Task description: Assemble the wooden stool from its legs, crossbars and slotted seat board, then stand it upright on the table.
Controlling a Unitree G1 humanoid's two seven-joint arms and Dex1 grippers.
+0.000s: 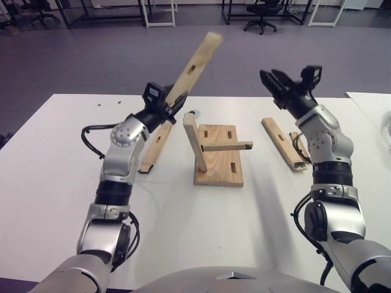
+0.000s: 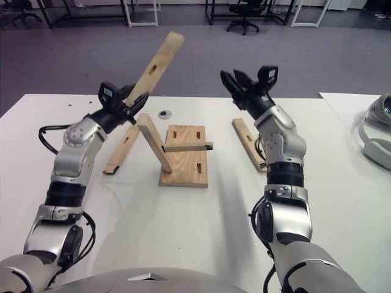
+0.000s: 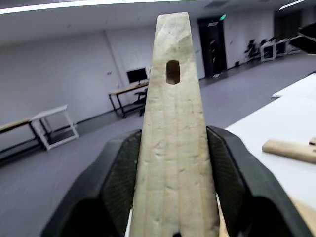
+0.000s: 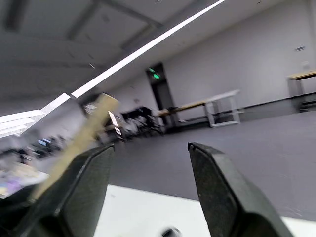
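Observation:
The slotted seat board lies flat at mid table. One leg stands tilted in it, with a crossbar sticking out sideways toward the right. My left gripper is shut on a second wooden leg, held raised and slanting up and away; the left wrist view shows this leg clamped between the fingers. My right gripper hangs open and empty above the table's far right part, its fingers apart. Another leg lies left of the board. Two more wooden pieces lie to the right.
A small round grey object sits on the table behind the board. A white headset rests on a neighbouring table at the far right. Office chairs and table frames stand on the floor beyond the far edge.

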